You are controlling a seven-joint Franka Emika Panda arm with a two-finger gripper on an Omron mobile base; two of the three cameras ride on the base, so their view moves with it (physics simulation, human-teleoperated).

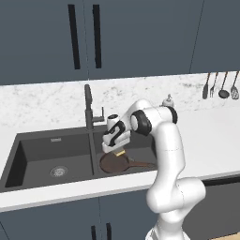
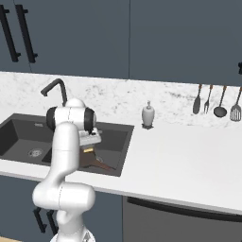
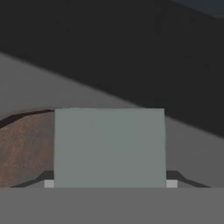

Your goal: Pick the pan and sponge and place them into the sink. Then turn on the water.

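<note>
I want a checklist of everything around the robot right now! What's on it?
Surface: white counter, marble backsplash.
Job's things: pan lies in the right basin of the sink; sponge held just above the pan; no water at the faucet.
Clutter: soap bottle right of the sink; utensils hanging on the wall.
Grippers: gripper over the right basin, fingers closed on the sponge.
Cables: nothing seen.
Surroundings: dark cabinets above and below.

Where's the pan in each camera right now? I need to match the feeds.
Left base view: the pan lies in the sink's right basin, just below the tool, handle pointing right.
Right base view: lower left of centre, in the basin nearest the counter, partly behind the arm.
Hand view: reddish-brown surface at left, behind the sponge.
Shared landmark: the faucet.
</note>
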